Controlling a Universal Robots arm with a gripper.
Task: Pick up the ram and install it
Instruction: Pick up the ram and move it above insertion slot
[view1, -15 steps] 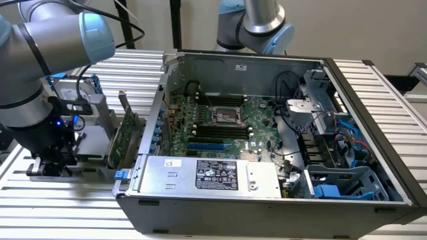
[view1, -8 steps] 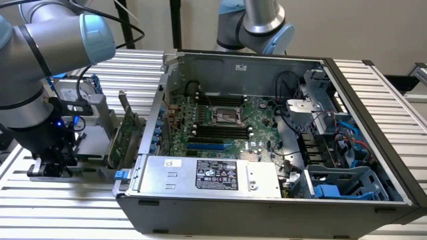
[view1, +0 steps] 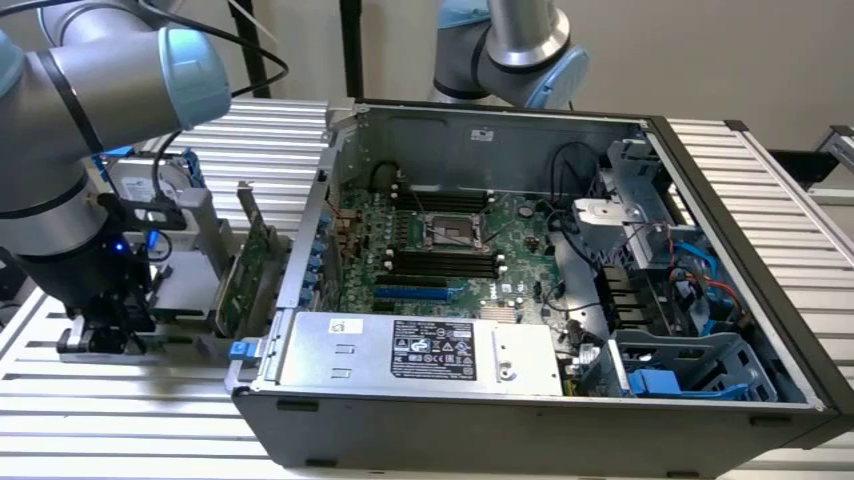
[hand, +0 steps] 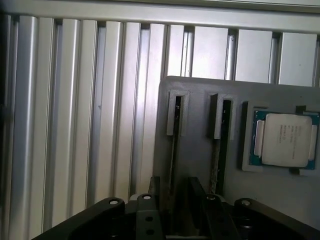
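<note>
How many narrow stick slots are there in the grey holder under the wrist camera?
2. One slot is near the holder's edge by the ribbed table; the other lies between it and the processor. More could be hidden beyond the frame.

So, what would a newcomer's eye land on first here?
The open computer case fills the exterior view's middle and right, with its green motherboard bare inside. At that view's left, the arm bends down beside the case. In the wrist view the gripper hangs over a grey holder with two narrow slots and a processor chip.
</note>
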